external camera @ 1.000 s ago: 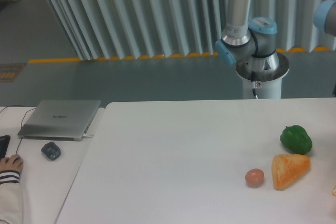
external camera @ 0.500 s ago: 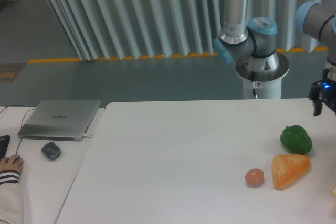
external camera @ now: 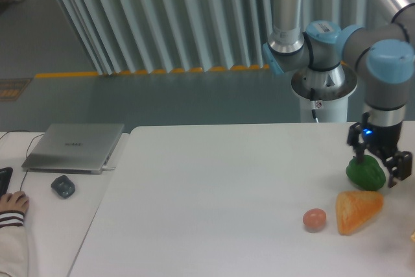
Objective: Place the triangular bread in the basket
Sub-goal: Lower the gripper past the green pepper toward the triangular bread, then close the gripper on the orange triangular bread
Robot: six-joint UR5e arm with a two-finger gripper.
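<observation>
A hand [external camera: 11, 203] in a striped cuff rests at the far left edge, near a dark mouse [external camera: 63, 186] and a shut laptop [external camera: 74, 147] on a grey side desk [external camera: 58, 238]; these sit apart from the work area, probably an operator's station

The white table [external camera: 214, 186] is plain and matte, so things on it should slide little. Toward its right end lies a small pinkish ball [external camera: 314, 219], and just beside that the bread [external camera: 357, 209], a golden wedge lying flat with its narrow end pointing down toward the camera. It is untouched, so the pick is not yet made. No basket can be made out; a yellowish sliver at the right edge is too small to name

Above the bread the gripper [external camera: 379, 170] hangs with its fingers spread and nothing between them, partly in front of the pepper [external camera: 363, 172], which lies just behind the bread. Judging by this, it is lining up for a descent onto the wedge, and the pepper so close could be bumped

Behind the table are the arm's base [external camera: 323, 92], a grey floor with a yellow line [external camera: 149, 71], and a wall of pale ribbed panels [external camera: 162, 11]
</observation>
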